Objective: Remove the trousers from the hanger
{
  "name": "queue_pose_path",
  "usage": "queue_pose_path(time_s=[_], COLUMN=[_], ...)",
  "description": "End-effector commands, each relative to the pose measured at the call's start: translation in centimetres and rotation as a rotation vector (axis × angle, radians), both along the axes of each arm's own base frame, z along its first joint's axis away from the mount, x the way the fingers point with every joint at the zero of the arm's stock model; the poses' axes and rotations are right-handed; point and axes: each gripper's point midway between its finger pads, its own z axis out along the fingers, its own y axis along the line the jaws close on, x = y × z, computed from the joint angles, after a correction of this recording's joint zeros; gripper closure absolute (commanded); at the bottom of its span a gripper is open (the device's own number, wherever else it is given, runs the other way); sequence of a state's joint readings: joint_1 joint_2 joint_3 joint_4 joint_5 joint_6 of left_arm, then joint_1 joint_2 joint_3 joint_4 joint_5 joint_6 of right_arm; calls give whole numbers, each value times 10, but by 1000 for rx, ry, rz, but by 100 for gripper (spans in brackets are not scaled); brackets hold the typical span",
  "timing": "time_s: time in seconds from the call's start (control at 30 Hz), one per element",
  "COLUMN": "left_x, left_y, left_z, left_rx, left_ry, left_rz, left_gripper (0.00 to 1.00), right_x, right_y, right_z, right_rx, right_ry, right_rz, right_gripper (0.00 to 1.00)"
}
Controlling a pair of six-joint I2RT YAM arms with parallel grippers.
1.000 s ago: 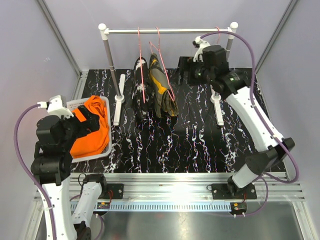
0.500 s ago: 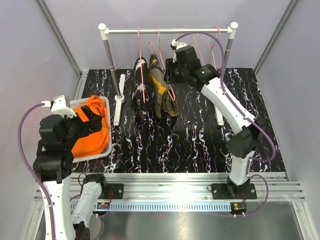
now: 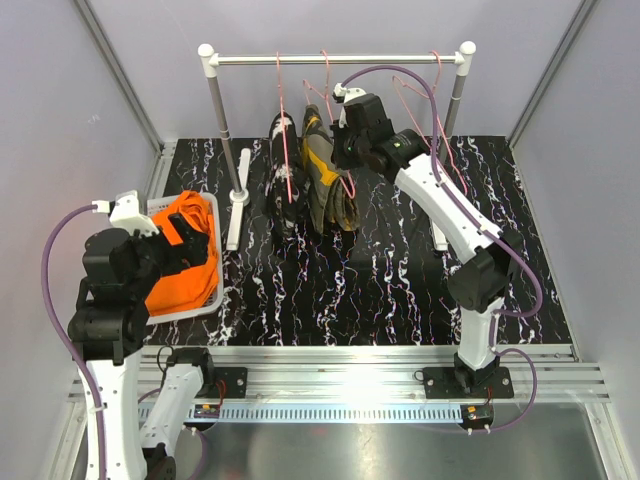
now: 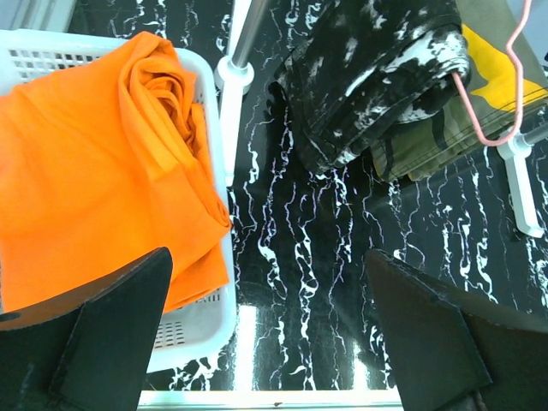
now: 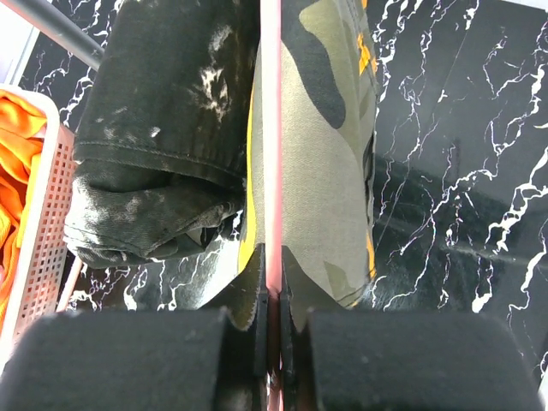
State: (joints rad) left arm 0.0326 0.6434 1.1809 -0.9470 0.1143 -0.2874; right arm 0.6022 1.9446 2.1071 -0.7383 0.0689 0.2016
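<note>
Two trousers hang folded over pink hangers on the rail [image 3: 335,61]: a black white-speckled pair [image 3: 283,180] [image 5: 163,128] and a dark olive pair with a yellow-orange patch [image 3: 325,185] [image 5: 325,154]. My right gripper [image 3: 343,150] [image 5: 272,287] is shut on the pink hanger wire [image 5: 271,128] that carries the olive pair. The bright orange trousers [image 3: 180,260] [image 4: 86,171] lie in the white basket [image 3: 213,212] [image 4: 201,317]. My left gripper [image 3: 190,240] [image 4: 270,265] hangs open over the basket, holding nothing.
Bare pink hangers [image 3: 420,100] hang at the rail's right end. The rack's white feet [image 3: 238,215] [image 4: 229,94] stand on the black marbled tabletop. Grey walls close in the back and both sides.
My right arm shifted slightly left to the olive pair's hanger and its jaws shut on the wire. The left arm barely moved.
</note>
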Motion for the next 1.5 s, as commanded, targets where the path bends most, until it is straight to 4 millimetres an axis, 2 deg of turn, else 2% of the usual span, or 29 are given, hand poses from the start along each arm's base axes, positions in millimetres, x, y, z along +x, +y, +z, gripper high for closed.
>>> queue_pose_path(time_s=[0.0, 0.13, 0.27, 0.4, 0.57, 0.6, 0.63, 0.7, 0.73, 0.77, 0.87, 0.9, 1.0, 1.03, 1.07, 1.1, 1.13, 1.17, 1.2, 1.27, 1.37, 1.47], left_x=[13, 24, 41, 48, 52, 47, 51, 49, 50, 50, 47, 43, 50, 51, 58, 55, 63, 59, 60, 59, 50, 50], left_y=[-14, -38, -51, -76, -100, -116, -116, -135, -139, -146, -169, -180, -206, -222, -226, -237, -246, -257, -262, -284, -315, -328], left_z=[13, 30, 57, 77, 110, 113, 120, 126, 135, 138, 149, 150, 152, 150, 148, 147, 144, 145, 145, 144, 140, 130], left_rx=[-28, -120, -144, -199, -190, -182, -169, -143, -143, -139, -122, -99, -47, -9, 0, 31, 60, 66, 103, 125, 187, 220], left_ry=[-39, -82, -173, -264, -388, -403, -434, -459, -497, -510, -573, -587, -602, -603, -591, -600, -597, -604, -614, -621, -637, -611], left_rz=[-77, -184, -235, -307, -339, -394, -361, -409, -409, -428, -484, -522, -573, -609, -596, -622, -604, -616, -620, -659, -714, -729], left_gripper=[1, 1, 1, 1, 1, 1, 1, 1, 1, 1, 1, 1, 1, 1, 1, 1, 1, 1, 1, 1, 1, 1], right_x=[-2, -3, -3, -9, -21, -26, -29, -39, -43, -52, -63, -70, -87, -96, -103, -105, -110, -120, -121, -134, -151, -169], right_y=[-8, -17, -23, -29, -37, -40, -42, -46, -46, -51, -53, -57, -63, -66, -69, -69, -71, -76, -77, -81, -86, -90], right_z=[79, 112, 139, 170, 191, 197, 200, 206, 208, 216, 218, 222, 232, 236, 243, 239, 240, 246, 239, 238, 234, 234], right_rx=[100, 144, 180, 212, 229, 238, 242, 248, 257, 269, 284, 293, 317, 330, 343, 340, 349, 360, 355, 366, 385, 419], right_ry=[-186, -256, -312, -367, -399, -407, -408, -409, -408, -420, -419, -426, -434, -433, -445, -434, -434, -448, -432, -424, -409, -408], right_rz=[-28, -72, -105, -107, -106, -104, -102, -93, -81, -74, -56, -52, -31, -16, -10, -7, -3, 5, 5, 22, 44, 72], right_gripper=[100, 100, 100, 100, 100, 100, 100, 100, 100, 100, 100, 100, 100, 100, 100, 100, 100, 100, 100, 100, 100, 100])
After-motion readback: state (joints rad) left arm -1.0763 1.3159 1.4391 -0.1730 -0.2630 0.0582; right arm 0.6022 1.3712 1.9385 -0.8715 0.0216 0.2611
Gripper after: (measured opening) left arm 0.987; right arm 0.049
